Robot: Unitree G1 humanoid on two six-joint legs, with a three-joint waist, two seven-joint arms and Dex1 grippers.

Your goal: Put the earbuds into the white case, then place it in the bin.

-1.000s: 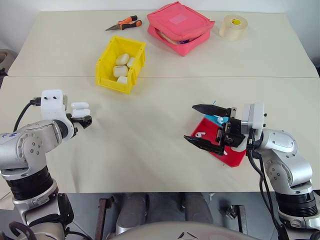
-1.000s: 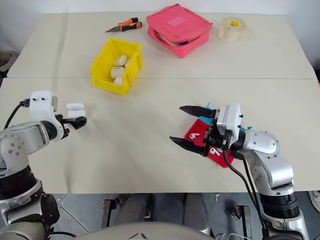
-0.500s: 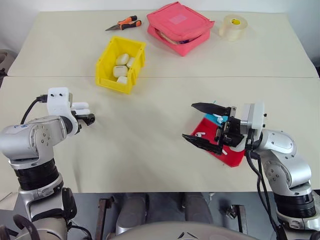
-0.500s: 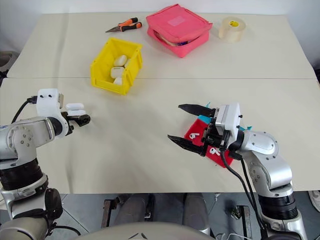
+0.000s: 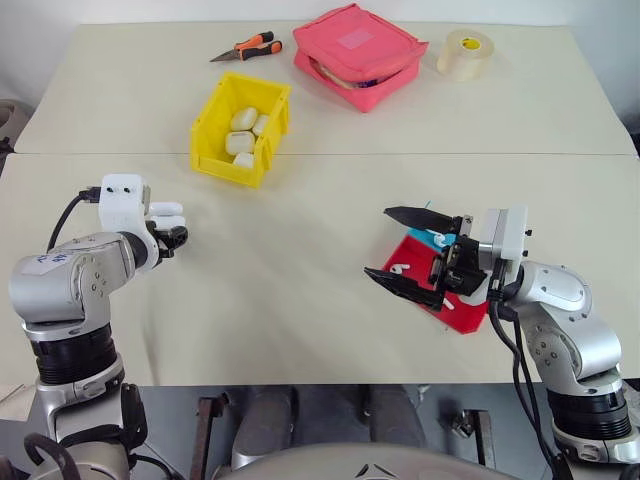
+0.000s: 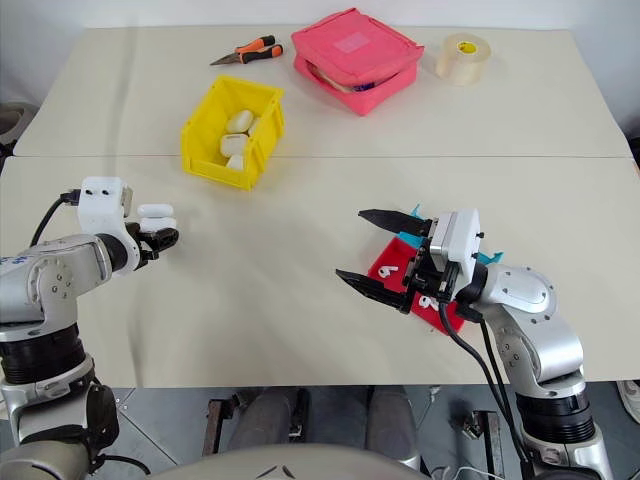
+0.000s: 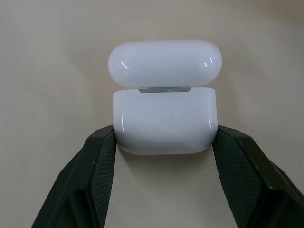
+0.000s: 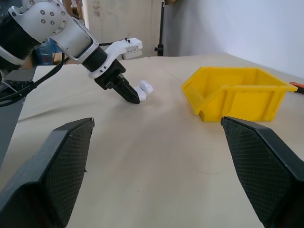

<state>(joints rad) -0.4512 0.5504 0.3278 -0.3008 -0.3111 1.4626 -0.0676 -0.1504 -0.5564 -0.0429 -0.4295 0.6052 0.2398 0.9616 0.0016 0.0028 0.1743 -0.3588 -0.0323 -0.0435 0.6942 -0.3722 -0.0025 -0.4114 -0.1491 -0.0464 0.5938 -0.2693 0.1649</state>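
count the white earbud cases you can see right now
5: four glossy white earbud cases lie in the yellow plastic bin, one open white case sits in the left gripper. Others may be hidden.

Head stereo overhead; 2 wrist close-ups

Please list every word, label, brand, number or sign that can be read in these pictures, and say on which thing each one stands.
No text can be read.
Pink zip pouch: a pale patch on top, too small to read.
Roll of tape: a dark mark inside the core, not readable.
White case: an embossed circle, no letters.
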